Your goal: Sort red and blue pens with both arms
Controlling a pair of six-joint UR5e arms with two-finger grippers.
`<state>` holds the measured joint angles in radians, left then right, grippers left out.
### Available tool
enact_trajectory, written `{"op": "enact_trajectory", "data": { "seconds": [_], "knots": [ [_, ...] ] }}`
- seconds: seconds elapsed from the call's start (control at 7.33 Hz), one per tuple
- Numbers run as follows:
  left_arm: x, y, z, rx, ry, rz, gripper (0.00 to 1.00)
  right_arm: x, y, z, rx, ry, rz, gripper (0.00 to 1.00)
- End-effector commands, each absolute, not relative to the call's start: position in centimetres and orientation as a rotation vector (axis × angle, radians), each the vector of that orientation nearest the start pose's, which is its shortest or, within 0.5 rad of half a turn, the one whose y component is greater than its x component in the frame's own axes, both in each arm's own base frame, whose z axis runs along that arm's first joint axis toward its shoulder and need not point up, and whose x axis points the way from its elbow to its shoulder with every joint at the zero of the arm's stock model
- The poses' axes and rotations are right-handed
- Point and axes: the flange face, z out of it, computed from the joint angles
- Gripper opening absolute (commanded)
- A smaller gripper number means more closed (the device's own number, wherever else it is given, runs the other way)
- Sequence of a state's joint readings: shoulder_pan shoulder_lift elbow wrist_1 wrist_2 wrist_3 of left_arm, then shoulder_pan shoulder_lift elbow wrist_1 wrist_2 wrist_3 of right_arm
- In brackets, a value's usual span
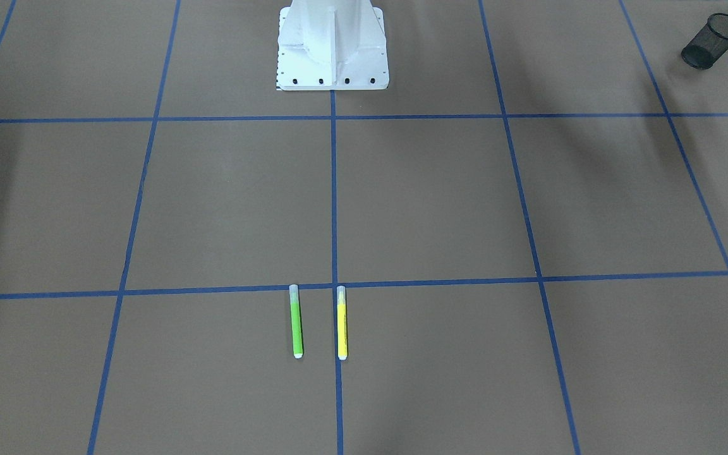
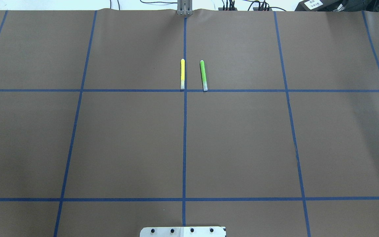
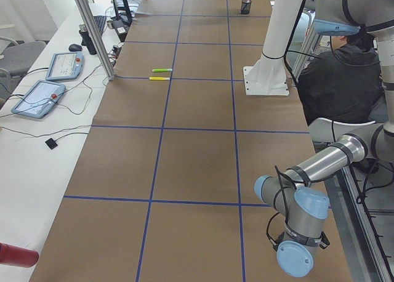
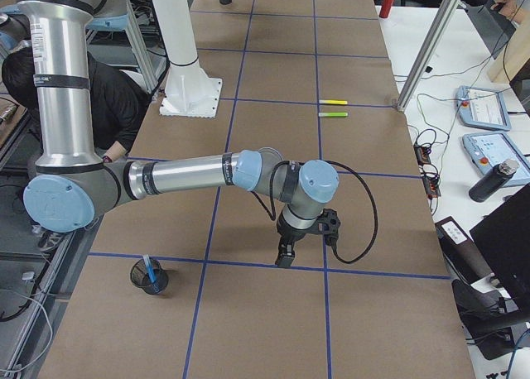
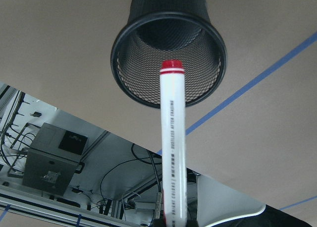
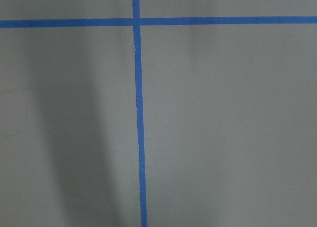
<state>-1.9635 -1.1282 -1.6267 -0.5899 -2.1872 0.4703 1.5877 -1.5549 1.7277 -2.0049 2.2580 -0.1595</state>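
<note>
Tons of open tabletop (image 2: 127, 141); left pincer (image 5: 176, 223) clamped on the red pen (image 5: 173, 138) above the mesh cup (image 5: 148, 6). Can't tell the right pincer's (image 4: 286, 255) gap.

Brown table cover (image 2: 127, 138), gridded with blue tape lines (image 2: 184, 148). Green marker (image 1: 296, 322) and yellow marker (image 1: 342, 323) — clear caps, white ends. Black mesh cup (image 5: 168, 4); white-barrelled red pen (image 5: 172, 147), red tip, black lettering. Blue pen (image 4: 148, 267). Right arm (image 4: 190, 174) — silver-grey, pale blue caps.

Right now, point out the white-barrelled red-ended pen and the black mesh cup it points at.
white-barrelled red-ended pen (image 5: 173, 138), left wrist view, mid barrel.
black mesh cup (image 5: 200, 68), left wrist view, inner wall.
</note>
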Motion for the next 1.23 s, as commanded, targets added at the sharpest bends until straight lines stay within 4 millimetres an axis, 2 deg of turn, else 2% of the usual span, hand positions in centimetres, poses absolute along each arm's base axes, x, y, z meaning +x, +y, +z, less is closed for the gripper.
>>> {"op": "enact_trajectory", "data": {
  "seconds": [0.0, 0.82, 1.09],
  "knots": [
    [-11.4, -7.9, 81.7, -1.003, 1.030, -0.374, 0.00, 7.8, -46.8, 61.8, -0.186, -0.702, -0.048, 0.99],
    [-10.6, -6.5, 83.4, -1.047, 1.062, -0.413, 0.00, 7.9, -46.5, 61.6, -0.180, -0.696, -0.051, 0.99],
    [-10.0, -5.8, 84.4, -1.063, 1.091, -0.449, 0.43, 7.9, -46.4, 61.8, -0.183, -0.694, -0.052, 0.99]
  ]
}}
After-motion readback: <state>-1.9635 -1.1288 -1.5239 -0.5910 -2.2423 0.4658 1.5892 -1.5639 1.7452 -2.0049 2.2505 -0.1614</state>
